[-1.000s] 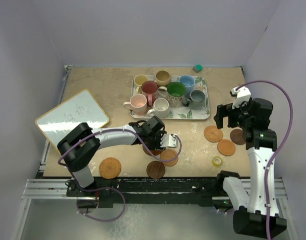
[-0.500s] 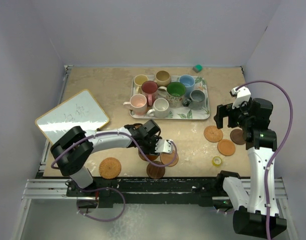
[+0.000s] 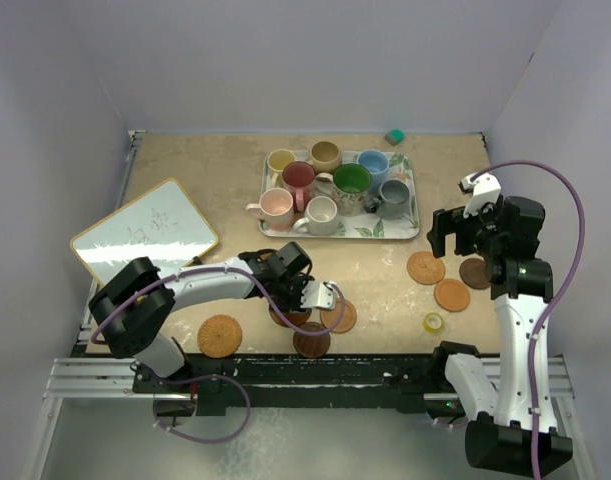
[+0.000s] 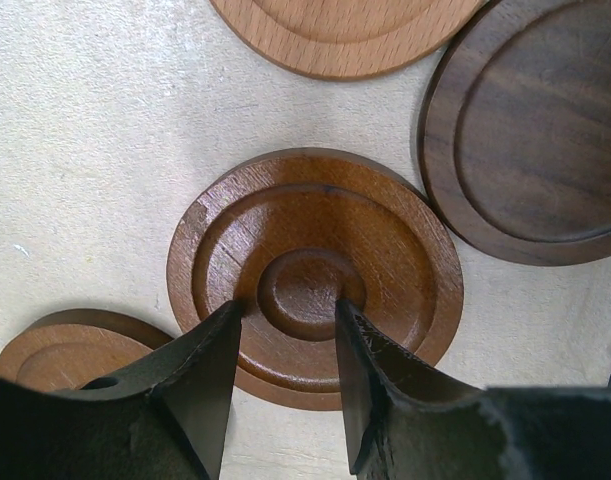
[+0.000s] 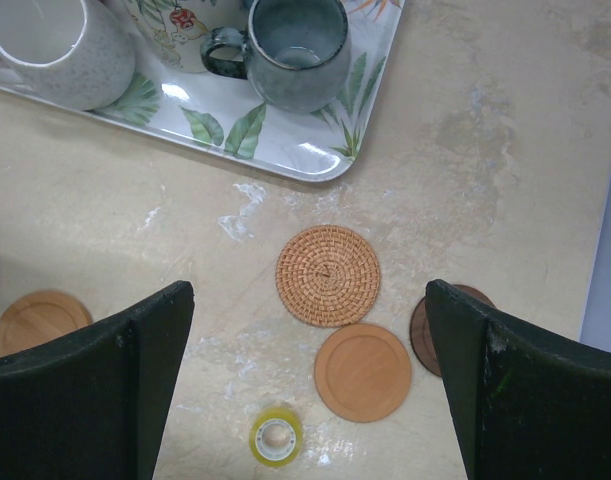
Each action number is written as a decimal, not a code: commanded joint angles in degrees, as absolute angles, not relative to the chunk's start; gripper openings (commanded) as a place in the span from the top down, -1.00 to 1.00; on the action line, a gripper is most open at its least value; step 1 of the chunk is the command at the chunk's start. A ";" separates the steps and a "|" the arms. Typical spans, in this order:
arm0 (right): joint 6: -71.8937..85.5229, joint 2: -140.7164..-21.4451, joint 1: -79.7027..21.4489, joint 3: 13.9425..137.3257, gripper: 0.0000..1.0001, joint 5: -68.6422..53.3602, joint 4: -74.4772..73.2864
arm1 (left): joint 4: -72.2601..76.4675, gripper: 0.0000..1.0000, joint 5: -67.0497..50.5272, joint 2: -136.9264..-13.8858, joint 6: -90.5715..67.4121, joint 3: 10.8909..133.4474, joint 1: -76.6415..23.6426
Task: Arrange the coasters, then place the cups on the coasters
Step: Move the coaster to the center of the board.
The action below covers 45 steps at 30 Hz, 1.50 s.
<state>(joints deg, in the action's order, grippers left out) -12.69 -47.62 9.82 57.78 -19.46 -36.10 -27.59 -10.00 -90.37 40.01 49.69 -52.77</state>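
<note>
Several cups (image 3: 320,213) stand on the leaf-print tray (image 3: 385,228). My left gripper (image 3: 310,300) (image 4: 287,303) is low at the front centre, its jaws partly open. Both fingertips (image 4: 225,325) rest on a red-brown ringed coaster (image 4: 385,240) (image 3: 285,318), either side of its centre boss. Around it lie a light wood coaster (image 3: 337,316) (image 4: 345,30), a dark one (image 3: 310,340) (image 4: 535,130) and another red-brown one (image 4: 55,350). My right gripper (image 3: 455,235) (image 5: 307,290) hangs wide open above a woven coaster (image 5: 328,275), a plain wood coaster (image 5: 363,372) and a dark coaster (image 5: 422,335).
A woven coaster (image 3: 219,336) lies at the front left. A small yellow tape roll (image 3: 433,322) (image 5: 275,437) sits near the right coasters. A whiteboard (image 3: 145,235) lies at the left and a small green block (image 3: 394,136) at the back. The grey cup (image 5: 295,50) is near the tray's corner.
My left gripper has moved left and toward the near edge, and the red-brown coaster under its fingertips has slid with it. The right arm has not moved.
</note>
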 commanded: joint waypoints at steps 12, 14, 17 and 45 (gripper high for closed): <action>-13.79 -48.09 10.11 57.84 -1.00 -22.57 -34.11 | -32.46 -0.13 -8.37 -79.22 36.75 46.06 -50.19; -13.86 -48.85 10.11 57.83 -1.00 -22.86 -34.17 | -32.22 -0.17 -8.47 -75.79 36.95 44.69 -49.76; -14.14 -49.70 10.11 57.83 -1.00 -23.61 -34.34 | -31.80 -0.21 -8.44 -70.09 36.63 42.43 -49.04; -14.69 -48.20 10.11 58.16 -1.00 -26.78 -35.20 | -50.46 -0.23 -11.70 -56.54 61.33 35.81 -34.02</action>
<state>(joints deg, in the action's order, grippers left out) -13.80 -49.12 9.82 57.67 -25.12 -36.14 -47.90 -9.85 -54.81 52.99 36.45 -34.50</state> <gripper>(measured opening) 0.998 0.619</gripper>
